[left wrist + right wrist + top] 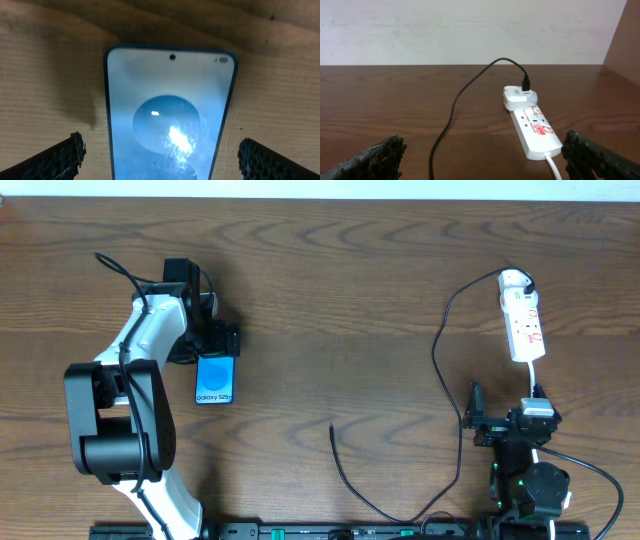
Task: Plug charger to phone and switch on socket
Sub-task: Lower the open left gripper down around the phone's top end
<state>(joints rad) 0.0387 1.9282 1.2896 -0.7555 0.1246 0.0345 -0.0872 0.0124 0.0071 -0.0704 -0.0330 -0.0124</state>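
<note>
Left pincer spread wide over phone, centre-left of overhead frame; right pincer spread too, facing socket upper right. I see charger free end lying lower centre, unplugged. I judge both steps pending.

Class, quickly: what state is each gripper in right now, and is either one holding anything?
Left gripper: open over the phone, holding nothing.
Right gripper: open, holding nothing.

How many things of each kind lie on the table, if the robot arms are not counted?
phone: 1
power strip: 1
charger cable: 1
Total: 3
</note>
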